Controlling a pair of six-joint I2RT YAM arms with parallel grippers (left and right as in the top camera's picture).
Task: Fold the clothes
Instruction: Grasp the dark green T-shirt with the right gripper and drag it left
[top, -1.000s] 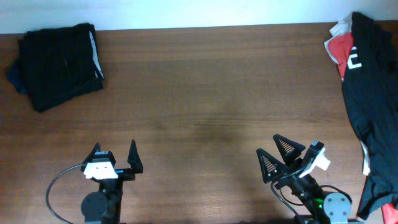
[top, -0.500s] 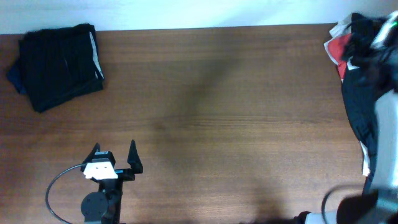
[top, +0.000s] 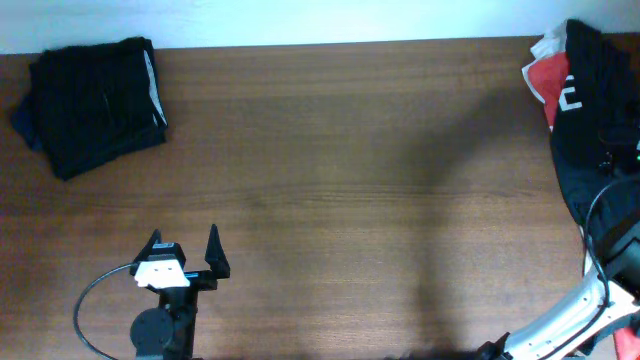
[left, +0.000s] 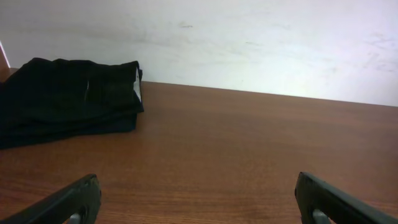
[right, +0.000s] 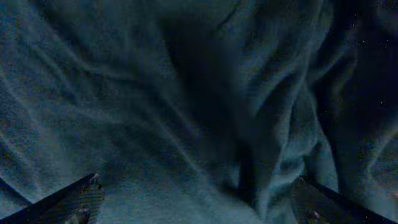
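Right end effector (right: 196, 202) agape over rumpled, deeply creased dark T-shirt (right: 186, 87).

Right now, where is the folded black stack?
Overhead view: the folded black stack lies at the table's far left corner, beyond the open left gripper.

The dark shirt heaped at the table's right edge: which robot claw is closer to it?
Right. The right gripper hovers open just over the dark shirt, cloth filling its wrist view. The left gripper sits far off, at the table's front left.
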